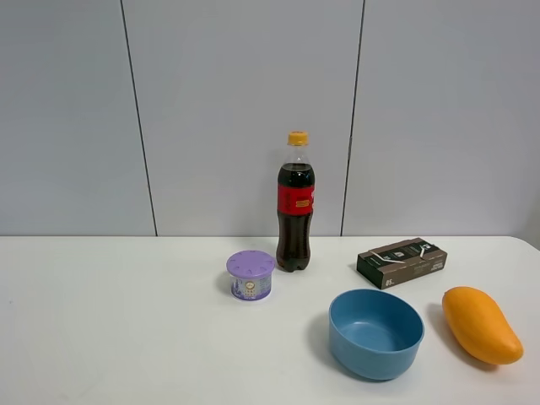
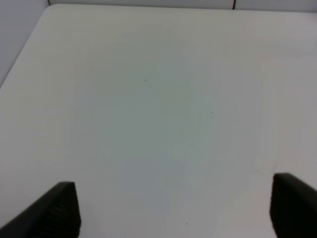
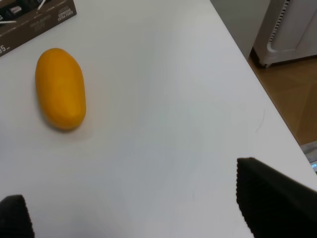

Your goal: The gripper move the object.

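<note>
The yellow-orange mango [image 1: 481, 325] lies on the white table at the front right, just right of the blue bowl [image 1: 375, 332]. It also shows in the right wrist view [image 3: 60, 88], lying free and well ahead of my right gripper [image 3: 133, 218], whose black fingers [image 3: 272, 198] stand wide apart and hold nothing. My left gripper [image 2: 173, 210] is open too, with its fingers [image 2: 54, 210] over bare table. Neither arm shows in the exterior high view.
A cola bottle [image 1: 295, 202] stands at the back middle. A purple-lidded tub [image 1: 251, 275] sits left of it. A dark flat box [image 1: 402, 262] lies behind the bowl and shows in the right wrist view [image 3: 34, 20]. The table's right edge [image 3: 257, 84] runs near the mango.
</note>
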Controlling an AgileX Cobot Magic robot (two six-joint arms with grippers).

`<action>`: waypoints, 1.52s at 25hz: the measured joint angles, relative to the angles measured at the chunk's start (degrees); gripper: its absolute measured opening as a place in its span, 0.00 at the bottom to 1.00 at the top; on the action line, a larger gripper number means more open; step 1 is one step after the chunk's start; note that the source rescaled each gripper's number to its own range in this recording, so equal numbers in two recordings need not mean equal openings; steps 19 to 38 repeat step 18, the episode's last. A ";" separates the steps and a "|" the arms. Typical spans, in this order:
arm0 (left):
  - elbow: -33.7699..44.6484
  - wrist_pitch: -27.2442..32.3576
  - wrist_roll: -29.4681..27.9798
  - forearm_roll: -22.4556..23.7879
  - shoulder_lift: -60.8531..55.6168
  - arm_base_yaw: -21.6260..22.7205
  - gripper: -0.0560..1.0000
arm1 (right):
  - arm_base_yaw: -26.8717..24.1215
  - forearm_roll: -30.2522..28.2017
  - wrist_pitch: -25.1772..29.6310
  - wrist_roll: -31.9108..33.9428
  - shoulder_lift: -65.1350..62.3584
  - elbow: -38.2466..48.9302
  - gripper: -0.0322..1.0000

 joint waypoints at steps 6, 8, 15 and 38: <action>0.00 0.00 0.00 0.00 0.00 0.00 1.00 | 0.00 0.00 0.00 0.00 0.00 0.00 0.60; 0.00 0.00 0.00 0.00 0.00 0.00 1.00 | 0.00 0.00 0.00 0.00 0.00 0.00 0.60; 0.00 0.00 0.00 0.00 0.00 0.00 1.00 | 0.00 0.00 0.00 0.00 0.00 0.00 0.60; 0.00 0.00 0.00 0.00 0.00 0.00 1.00 | 0.00 0.00 0.00 0.00 0.00 0.00 0.60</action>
